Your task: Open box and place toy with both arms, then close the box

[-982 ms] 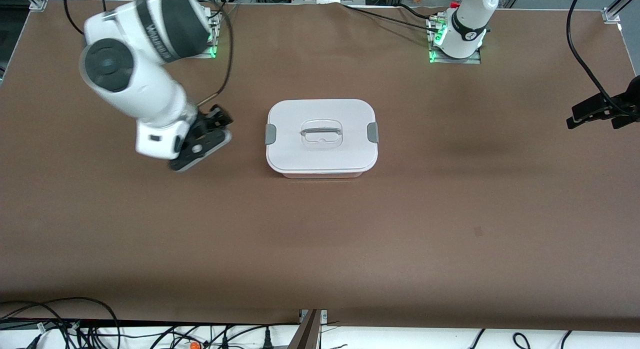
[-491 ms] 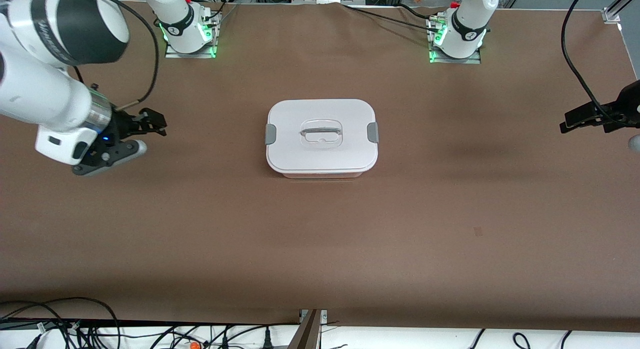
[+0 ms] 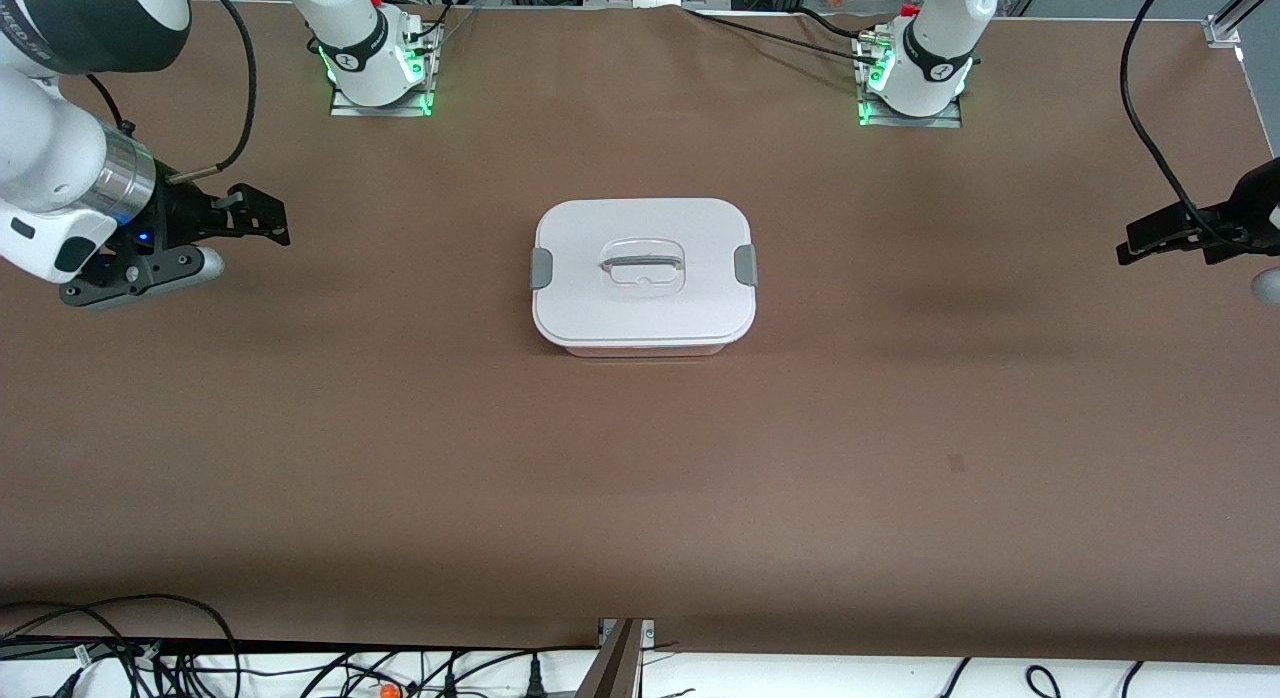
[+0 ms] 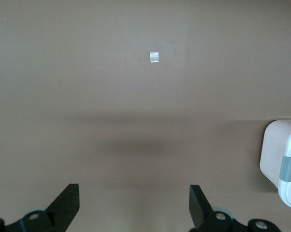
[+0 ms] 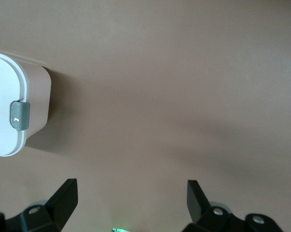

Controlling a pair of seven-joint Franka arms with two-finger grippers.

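Jaws apart and empty on both black two-finger grippers: right gripper (image 3: 262, 215) over the brown tabletop (image 3: 640, 478) at the right arm's end, left gripper (image 3: 1150, 240) over the left arm's end. Rounded-rectangular plastic box (image 3: 644, 274), translucent pink base, white lid clipped shut, mid-tabletop between them.

The box (image 3: 644, 275) has a white lid (image 3: 690, 308), two grey clips and a grey handle. Its base (image 5: 39, 101) is pale pink. The table (image 3: 640, 478) is plain brown with one small pale square (image 4: 154, 57). The arms are white with dark grey parts, and both grippers are black.
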